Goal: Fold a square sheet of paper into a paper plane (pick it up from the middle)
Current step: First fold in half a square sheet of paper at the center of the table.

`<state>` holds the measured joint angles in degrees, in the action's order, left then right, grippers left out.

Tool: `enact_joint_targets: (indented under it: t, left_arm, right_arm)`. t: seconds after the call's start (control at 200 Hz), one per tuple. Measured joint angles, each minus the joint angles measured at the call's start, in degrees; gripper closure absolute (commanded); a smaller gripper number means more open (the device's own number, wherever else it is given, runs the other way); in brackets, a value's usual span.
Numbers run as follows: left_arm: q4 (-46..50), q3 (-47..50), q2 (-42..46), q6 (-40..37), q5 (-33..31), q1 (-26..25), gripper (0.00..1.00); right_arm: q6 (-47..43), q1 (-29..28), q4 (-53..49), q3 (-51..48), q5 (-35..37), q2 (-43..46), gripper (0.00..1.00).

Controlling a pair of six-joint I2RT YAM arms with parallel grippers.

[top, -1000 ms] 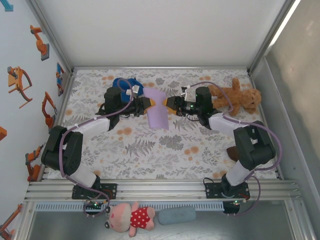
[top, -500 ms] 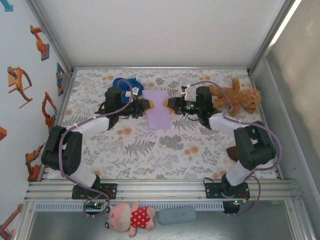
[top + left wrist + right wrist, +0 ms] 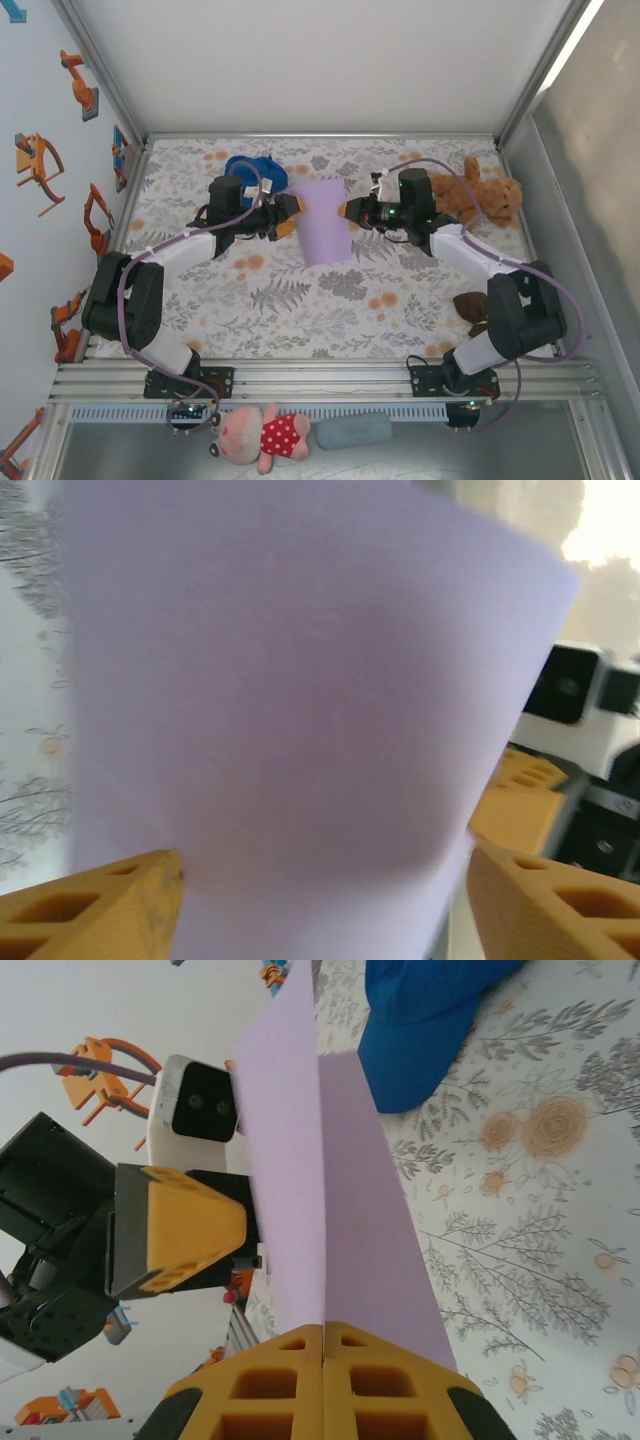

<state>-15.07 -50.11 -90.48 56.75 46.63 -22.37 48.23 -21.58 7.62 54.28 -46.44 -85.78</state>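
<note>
The square sheet of paper [image 3: 323, 222] is plain lavender and hangs between the two grippers over the middle of the back of the table. In the right wrist view the sheet [image 3: 340, 1190] bends along a centre crease into two flaps. My right gripper [image 3: 345, 209] is shut on the sheet's right edge, and its yellow fingertips [image 3: 300, 1360] meet on the crease. My left gripper [image 3: 289, 216] stands open at the sheet's left edge. Seen from the left wrist, the paper [image 3: 300, 700] lies across the wide gap between that gripper's fingers [image 3: 100, 905].
A blue fabric cap [image 3: 255, 168] lies behind the left gripper, and a brown teddy bear [image 3: 482, 195] sits at the back right. A small dark brown thing [image 3: 468, 305] lies by the right arm. White walls close in the floral table [image 3: 300, 310].
The left gripper opened and let go of the sheet. The right gripper shut on its right edge. The sheet has spread wider and shifted slightly right.
</note>
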Motion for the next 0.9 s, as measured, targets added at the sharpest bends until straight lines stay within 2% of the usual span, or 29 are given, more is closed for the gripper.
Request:
enact_joint_targets:
  t: [0.115, 0.235, 0.396, 0.486, 0.596, 0.901]
  left_arm:
    - [1.4, 1.2, 0.0, -0.5, -1.8, 1.7, 0.14]
    - [1.6, 3.0, 0.2, -0.4, -2.4, 3.3, 0.12]
    - [2.1, 4.6, 0.2, -0.4, -2.7, 3.6, 0.12]
    - [2.1, 4.9, 0.3, -0.4, -2.8, 3.6, 0.12]
    - [1.9, 5.8, 0.3, -0.4, -3.2, 3.5, 0.12]
    - [1.1, 7.9, -2.0, 0.0, -4.8, 0.7, 0.18]
  right_arm:
    - [-5.0, 1.5, -9.8, 3.0, 2.7, 2.5, 1.00]
    - [-10.7, 1.2, -21.7, 10.3, 7.0, 2.7, 1.00]
    - [-13.4, -2.2, -27.4, 15.6, 10.3, 0.9, 1.00]
    - [-12.3, -4.7, -26.2, 15.8, 10.2, -1.9, 1.00]
    - [-8.2, -6.8, -20.0, 13.6, 9.0, -6.4, 1.00]
    - [3.7, -7.1, -3.1, 6.0, 6.9, -16.7, 1.00]
